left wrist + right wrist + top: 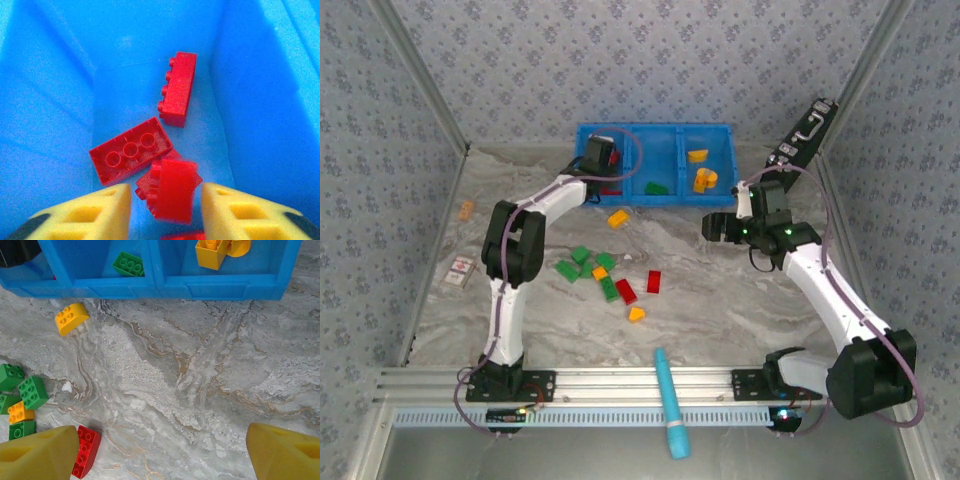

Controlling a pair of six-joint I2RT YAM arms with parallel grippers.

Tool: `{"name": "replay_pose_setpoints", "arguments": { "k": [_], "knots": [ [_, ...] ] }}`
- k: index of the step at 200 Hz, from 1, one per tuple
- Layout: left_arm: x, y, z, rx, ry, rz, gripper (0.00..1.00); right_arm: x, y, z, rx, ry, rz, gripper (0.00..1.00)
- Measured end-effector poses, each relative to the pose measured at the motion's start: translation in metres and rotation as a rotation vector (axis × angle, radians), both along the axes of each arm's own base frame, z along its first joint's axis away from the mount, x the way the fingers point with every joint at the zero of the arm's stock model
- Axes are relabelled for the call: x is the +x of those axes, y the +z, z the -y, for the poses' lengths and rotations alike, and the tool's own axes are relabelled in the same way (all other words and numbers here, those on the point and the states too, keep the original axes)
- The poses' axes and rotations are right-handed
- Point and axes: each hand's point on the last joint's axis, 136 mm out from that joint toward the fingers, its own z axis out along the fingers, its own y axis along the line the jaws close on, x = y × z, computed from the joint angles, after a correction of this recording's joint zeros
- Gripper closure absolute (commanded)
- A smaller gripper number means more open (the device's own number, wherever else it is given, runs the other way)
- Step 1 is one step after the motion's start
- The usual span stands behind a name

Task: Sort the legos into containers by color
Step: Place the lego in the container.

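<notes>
The left jaws reach into the left compartment of the bright blue rectangular plastic bin [655, 128]. They stand narrow, yellow pads [90, 212] either side of a small red plastic brick [170, 192] tilted between them; whether they pinch it I cannot tell. Ahead of them lie two more red bricks [131, 156], one underside up, one on its side. The right jaws gape wide over the marbled counter [200, 390], holding nothing. Ahead of them a green brick [128, 264] sits in the middle compartment, yellow-orange bricks [212, 252] in the right one; to their left lie green bricks [32, 391] and another red brick [86, 450].
</notes>
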Motion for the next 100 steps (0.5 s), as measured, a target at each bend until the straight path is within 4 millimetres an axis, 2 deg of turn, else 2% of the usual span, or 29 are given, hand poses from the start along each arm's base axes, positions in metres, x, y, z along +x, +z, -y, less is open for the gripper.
{"name": "replay_pose_setpoints", "arguments": {
  "k": [15,45,82,100],
  "knots": [
    [-0.002,0.0,0.0,0.006,-0.007,-0.006,0.48,0.001,0.0,-0.002,0.001,0.004,0.002,0.12],
    [-0.013,0.012,-0.004,0.019,-0.024,-0.017,0.48,0.001,-0.001,-0.004,0.001,0.011,0.004,0.12],
    [-0.047,0.055,-0.008,-0.016,-0.063,0.002,0.48,0.0,-0.001,-0.008,0.001,0.022,0.004,0.12],
    [-0.075,0.078,0.003,-0.03,-0.107,0.007,0.48,0.0,0.0,-0.009,0.0,0.027,0.005,0.12]
  ]
}}
